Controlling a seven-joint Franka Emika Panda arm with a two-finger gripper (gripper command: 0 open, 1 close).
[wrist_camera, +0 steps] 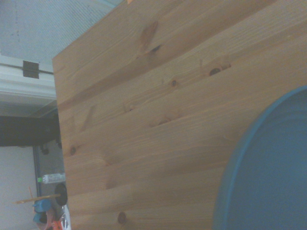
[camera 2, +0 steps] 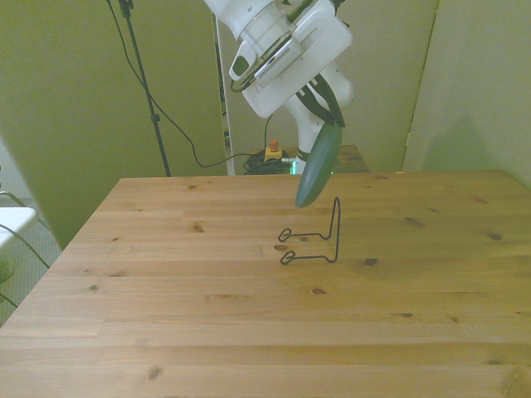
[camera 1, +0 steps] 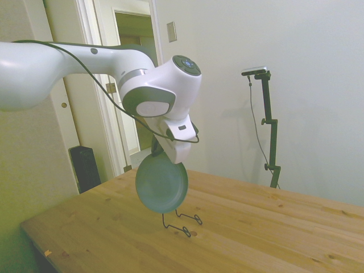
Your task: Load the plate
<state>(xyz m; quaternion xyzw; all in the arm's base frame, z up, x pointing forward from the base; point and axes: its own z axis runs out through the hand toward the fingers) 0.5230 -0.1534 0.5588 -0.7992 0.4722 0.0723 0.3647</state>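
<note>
The teal-green plate hangs in the air above the wooden table, turned nearly upright. My gripper is shut on its upper rim. The front view shows the plate edge-on, tilted, with the gripper above it. Its lower rim hangs behind and left of the tall loop of a black wire rack. That wire rack stands on the table close to the plate. In the wrist view part of the plate shows over the wood.
A black box stands on the floor beyond the table's far corner, beside an open doorway. Cables and a red button lie behind the table's far edge. A white object sits off the front view's left.
</note>
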